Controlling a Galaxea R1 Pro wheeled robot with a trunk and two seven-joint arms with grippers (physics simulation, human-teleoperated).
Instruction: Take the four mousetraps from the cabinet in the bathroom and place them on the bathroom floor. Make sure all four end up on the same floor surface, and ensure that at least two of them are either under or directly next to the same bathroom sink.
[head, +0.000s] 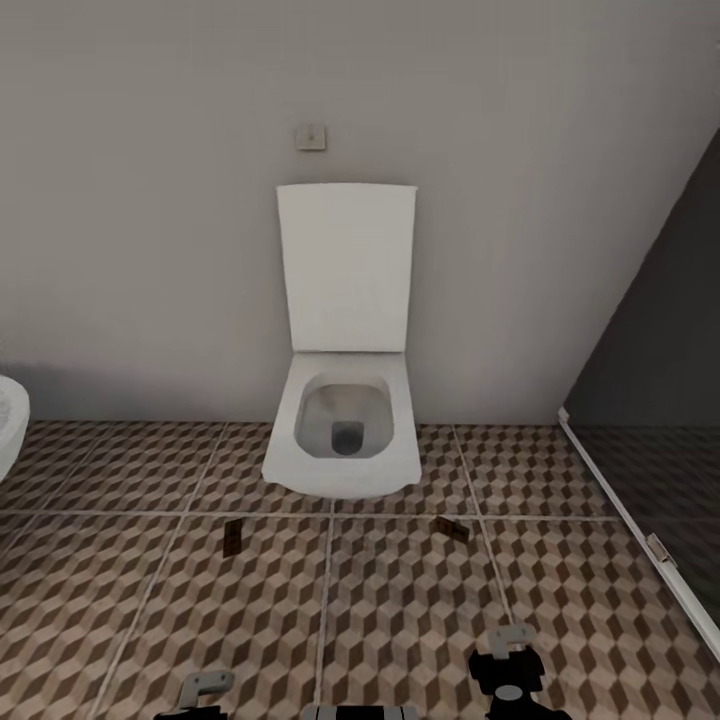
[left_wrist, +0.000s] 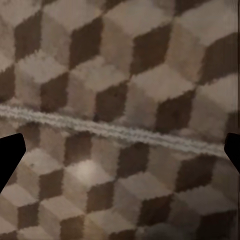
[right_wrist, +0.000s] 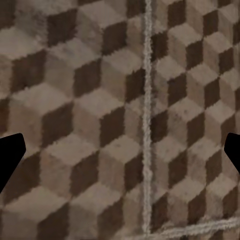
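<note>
Left gripper (left_wrist: 120, 150): fingers spread wide, only the two dark tips (left_wrist: 10, 157) showing at the frame edges of the left wrist view, nothing between them. Beneath it, bathroom floor (left_wrist: 125, 75) with cube-pattern tile and one pale grout line crossing.

Right gripper (right_wrist: 120, 150): same posture, dark fingertips (right_wrist: 9, 157) far apart, nothing held. Under it, cube tile and a grout line running between the tips, with a second line meeting it near the frame edge.

Head view: both arms low at the bottom edge, left arm (head: 203, 690) and right arm (head: 510, 670), each hanging above the tiles. Facing a white square toilet (head: 342, 440), lid up against the grey wall (head: 150, 200), small square plate (head: 311, 136) on the wall above it.

Two mousetraps lie flat on the floor (head: 400, 620) in front of the toilet. One mousetrap (head: 232, 537) sits off the bowl's left front corner, just past a grout line. The other mousetrap (head: 455, 529), slightly skewed, sits off the right front corner, near a grout crossing. The two are well apart, neither touching the toilet.

White rounded fixture (head: 10, 420) cut off at the left edge; cannot tell what it is. Dark glass panel (head: 660, 380) with a pale bottom rail on the right.
</note>
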